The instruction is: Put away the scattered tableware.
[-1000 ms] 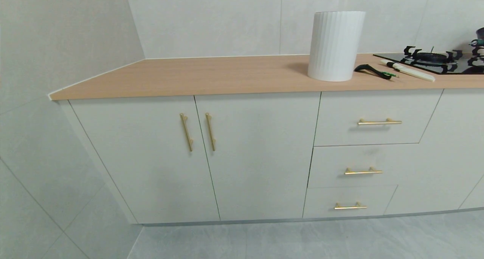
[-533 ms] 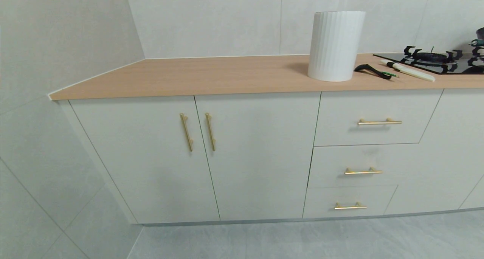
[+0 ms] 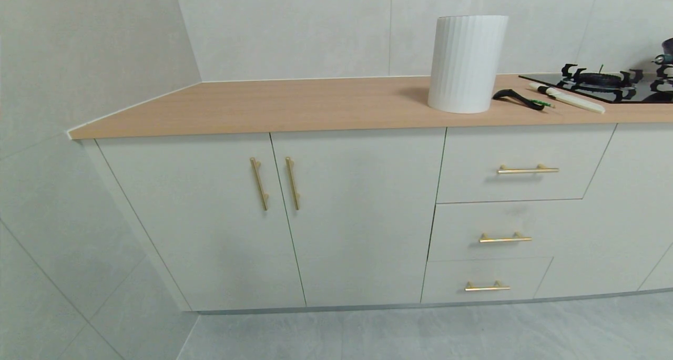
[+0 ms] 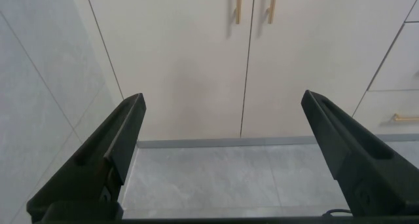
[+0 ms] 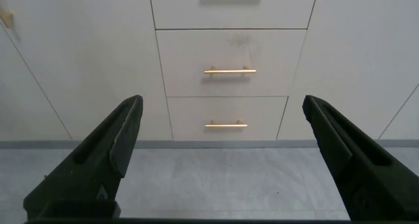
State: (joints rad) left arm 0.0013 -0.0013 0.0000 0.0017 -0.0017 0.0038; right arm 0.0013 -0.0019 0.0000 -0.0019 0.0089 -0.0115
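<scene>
Hanging wide open low by the cupboards [image 4: 190, 60], left tool [image 4: 221, 101] & right tool [image 5: 221, 105] are well below the black utensil [image 3: 518, 98] & white knife [image 3: 570, 99] on the table [image 3: 294, 105] nr the ribbed holder [image 3: 466, 63], so reaching up could clip the table edge or tip the holder.

A wooden counter [image 3: 294, 105] is seen running out from the wall corner. Toward its right end, a tall white ribbed container [image 3: 466, 63] is stood upright near the front edge. Just right of it a black utensil [image 3: 518, 99] is laid, then a long white utensil [image 3: 570, 100], beside the black hob [image 3: 599, 84].
</scene>
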